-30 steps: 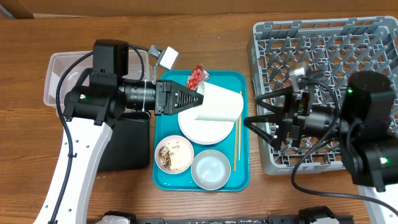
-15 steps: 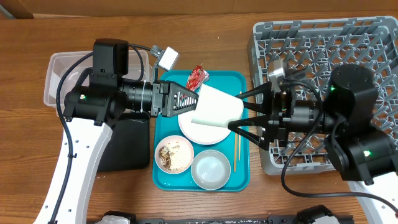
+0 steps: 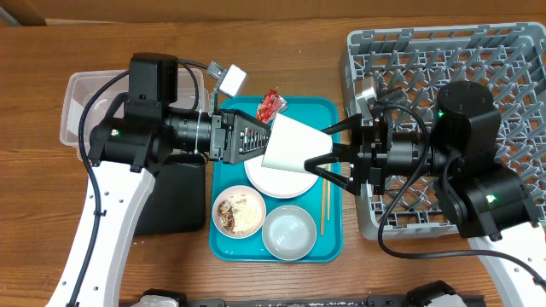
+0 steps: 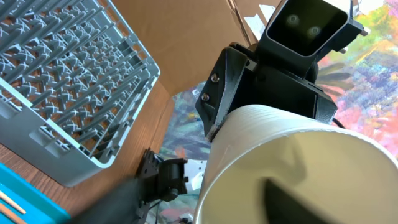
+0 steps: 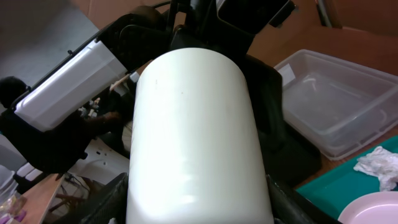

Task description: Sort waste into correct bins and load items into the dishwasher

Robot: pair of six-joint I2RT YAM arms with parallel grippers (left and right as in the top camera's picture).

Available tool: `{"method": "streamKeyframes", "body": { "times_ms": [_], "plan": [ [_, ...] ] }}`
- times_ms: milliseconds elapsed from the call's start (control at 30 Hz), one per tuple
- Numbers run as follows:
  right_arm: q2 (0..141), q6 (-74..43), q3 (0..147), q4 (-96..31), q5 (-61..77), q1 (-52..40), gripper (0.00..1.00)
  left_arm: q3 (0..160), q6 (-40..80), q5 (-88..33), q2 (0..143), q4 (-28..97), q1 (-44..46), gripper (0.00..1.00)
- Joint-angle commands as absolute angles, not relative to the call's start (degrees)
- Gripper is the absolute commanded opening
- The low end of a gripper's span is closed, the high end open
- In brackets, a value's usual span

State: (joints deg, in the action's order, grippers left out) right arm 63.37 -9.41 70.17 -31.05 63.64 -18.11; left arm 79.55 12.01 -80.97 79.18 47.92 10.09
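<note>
Surface: brown wooden table (image 3: pixel 273 26), with a teal plastic serving tray (image 3: pixel 223 213) at its centre.
Cup: small white cup (image 3: pixel 290 147) held above the tray, clamped by the right gripper.
Change: right gripper (image 3: pixel 316 149) has advanced from the grey latticed dish rack (image 3: pixel 512 51); fingers closed on the cup.
Meaning: we judge a handover toward the rack is under way.

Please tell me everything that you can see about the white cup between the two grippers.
The white cup is plain, smooth and slightly tapered; its material is unclear. It lies on its side in the air above the white plate on the teal tray. The left gripper is opening at its rim, one finger inside the mouth. Its closed base points into the right gripper, whose fingers now hold it.
</note>
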Motion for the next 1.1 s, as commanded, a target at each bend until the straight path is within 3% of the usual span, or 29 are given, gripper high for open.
{"method": "streamKeyframes", "body": {
  "times_ms": [0, 200, 567, 900, 1067],
  "plan": [
    [62.0, -9.4, 71.5, -31.1, 62.5, -18.2, 0.52, 80.5, 11.4, -80.4, 78.9, 47.7, 9.8, 1.00],
    [57.8, -9.4, 71.5, -39.2, 43.4, -18.2, 0.52, 80.5, 11.4, -74.0, 78.9, 50.0, 4.5, 1.00],
    [51.1, -22.5, 74.2, -63.2, -1.3, -16.8, 0.51, 80.6, 8.7, -38.1, 78.1, 73.8, -10.3, 1.00],
    [56.9, -30.5, 74.3, -76.2, -7.9, -12.2, 0.50, 80.5, 15.4, -6.3, 68.5, 78.7, -12.7, 1.00],
    [64.9, -30.2, 74.3, -78.9, -7.0, -12.3, 0.50, 80.5, 15.7, -2.5, 65.6, 78.7, -12.7, 1.00]
  ]
}}
